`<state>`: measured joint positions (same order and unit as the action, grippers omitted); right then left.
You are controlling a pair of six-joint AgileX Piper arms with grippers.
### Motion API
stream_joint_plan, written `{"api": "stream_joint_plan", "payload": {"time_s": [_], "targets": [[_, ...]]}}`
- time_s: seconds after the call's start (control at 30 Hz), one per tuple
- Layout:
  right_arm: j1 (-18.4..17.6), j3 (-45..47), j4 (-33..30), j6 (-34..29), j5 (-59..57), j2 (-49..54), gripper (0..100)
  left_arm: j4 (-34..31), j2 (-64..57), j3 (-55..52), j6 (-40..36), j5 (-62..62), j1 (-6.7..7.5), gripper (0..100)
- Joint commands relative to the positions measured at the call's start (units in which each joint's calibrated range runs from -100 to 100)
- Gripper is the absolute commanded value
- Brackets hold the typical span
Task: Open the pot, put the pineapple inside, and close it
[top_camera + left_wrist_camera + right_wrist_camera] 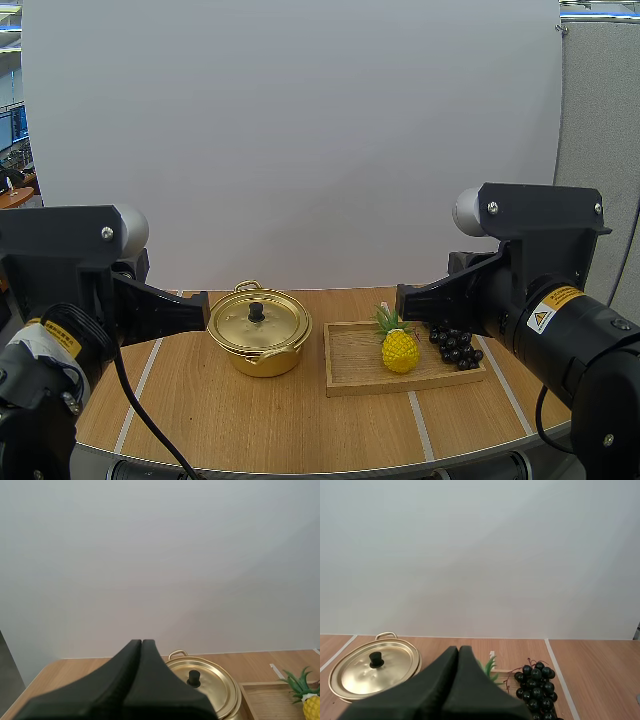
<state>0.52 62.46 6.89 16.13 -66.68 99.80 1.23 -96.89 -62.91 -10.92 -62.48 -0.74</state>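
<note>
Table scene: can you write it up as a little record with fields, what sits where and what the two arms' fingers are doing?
Pot: gold, on the table, beside the wooden tray
Lid: on the pot, black knob up
Pineapple: upright on the wooden tray
Grapes: at the tray's right end
Left fingers: shut, holding nothing
Right fingers: shut, holding nothing

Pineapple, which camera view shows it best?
The high view: the whole pineapple stands unobstructed on the wooden tray. The left wrist view catches its leaves and part of its body; the right wrist view, just a few leaf tips near the grapes.
</note>
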Motion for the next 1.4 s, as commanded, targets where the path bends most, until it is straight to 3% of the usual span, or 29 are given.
{"api": "stream_joint_plan", "payload": {"time_s": [0.0, 0.17, 0.37, 0.5, 0.53, 0.63, 0.8, 1.07, 1.23, 1.37], "targets": [[0.3, -0.6, -0.3, -0.3, -1.0, -1.4, 0, 1.8, 5.4, 0.4, 2.0, 3.2, -0.13, 0], [0.3, -1.0, -0.2, -0.4, -4.2, -6.2, 0, 7.0, 16.2, 0.5, 9.1, 5.3, -0.13, 0], [0.3, -1.2, -0.1, -0.4, -4.6, -12.6, 0, 7.8, 27.1, 0.9, 9.6, 8.4, -0.13, 0], [0.3, -1.2, -0.1, -0.4, -4.6, -14.5, 0, 7.8, 30.9, 0.9, 9.6, 9.8, -0.13, 15], [0.3, -1.2, -0.1, -0.4, -4.6, -14.5, 4, 7.8, 31.5, 0.9, 9.6, 10.2, -0.13, 21], [0.3, -1.2, -0.2, -0.4, -4.6, -14.4, 37, 7.8, 32.5, 0.9, 9.7, 11.9, -0.13, 47], [0.3, -1.2, 0.6, -0.4, -4.6, -14.4, 99, 7.8, 32.7, 0.9, 12.3, 14.0, -0.13, 100], [0.3, -1.2, 1.5, -0.5, -6.1, -14.4, 100, 9.1, 34.3, 0.9, 23.4, 9.9, -0.13, 100], [0.3, -1.2, 1.5, -0.5, -6.7, -14.4, 100, 18.4, 39.7, 1.0, 35.8, 9.4, -0.13, 100], [0.3, -1.2, 1.5, -0.5, -8.0, -14.4, 100, 20.4, 46.5, 3.2, 40.0, 9.0, -0.13, 100]]}}
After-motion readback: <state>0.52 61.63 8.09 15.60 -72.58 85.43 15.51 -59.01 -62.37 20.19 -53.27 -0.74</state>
